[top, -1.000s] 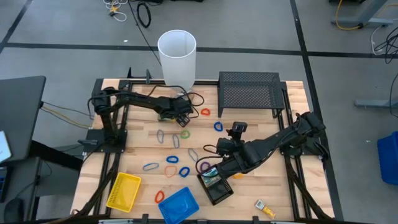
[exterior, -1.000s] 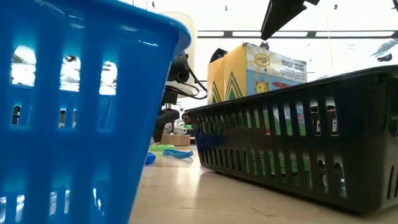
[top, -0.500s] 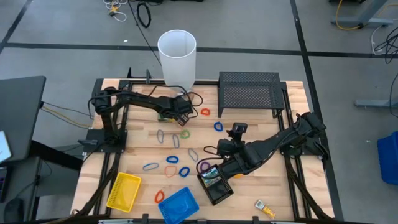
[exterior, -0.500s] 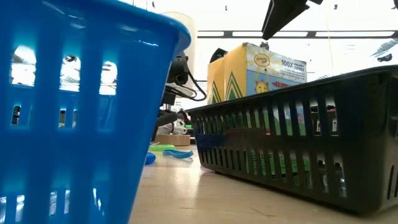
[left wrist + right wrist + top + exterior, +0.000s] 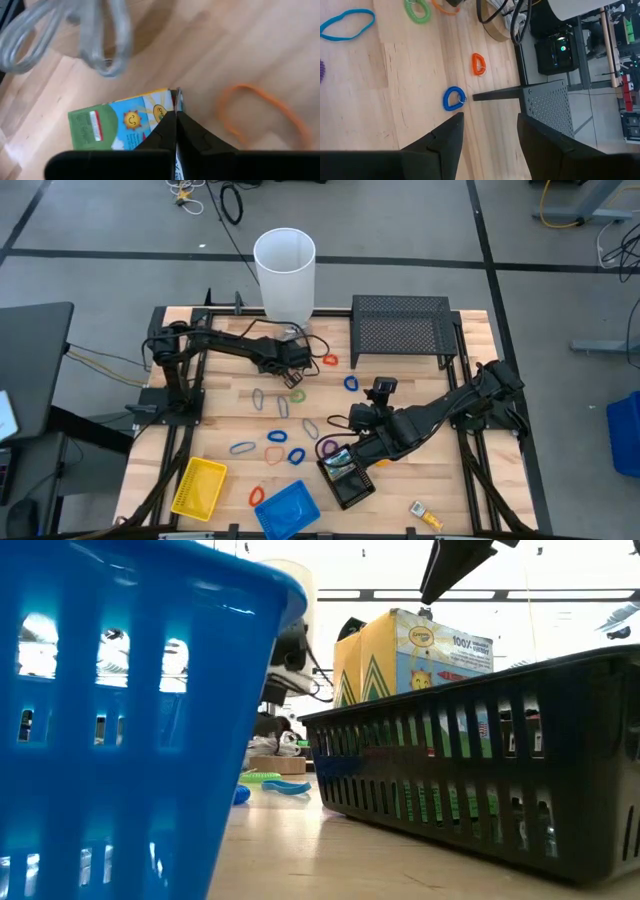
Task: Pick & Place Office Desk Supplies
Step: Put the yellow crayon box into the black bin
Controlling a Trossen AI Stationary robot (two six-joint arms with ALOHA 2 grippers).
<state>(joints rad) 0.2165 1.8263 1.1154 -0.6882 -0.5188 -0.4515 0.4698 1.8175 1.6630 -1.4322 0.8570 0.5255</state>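
My left gripper (image 5: 296, 363) sits low at the table's far middle, shut on a small green-yellow printed box (image 5: 122, 125) held just off the wood beside an orange loop (image 5: 260, 115). My right gripper (image 5: 345, 452) hovers open over the table, with nothing between its fingers (image 5: 447, 140). Another printed box (image 5: 410, 650) stands in the black tray. Coloured rubber-band loops, such as a blue one (image 5: 351, 383) and a green one (image 5: 297, 394), lie scattered mid-table. The yellow tray (image 5: 198, 486) and blue tray (image 5: 287, 508) rest at the near left. My left gripper pinches a thin end edge of the box (image 5: 177, 99) between its two closed fingers (image 5: 165, 131), coming from above and pointing down. The box hangs from the fingertips, just off the table.
A tall white cylinder (image 5: 285, 265) stands at the far edge just behind my left gripper, and a black mesh rack (image 5: 400, 328) at the far right. A third small box (image 5: 425, 515) lies near the front right corner. Grey cables (image 5: 95, 35) hang by the left wrist.
My left gripper has closed its fingers on the small box and shifted slightly toward the table's far edge. The box moves with it, just off the table.
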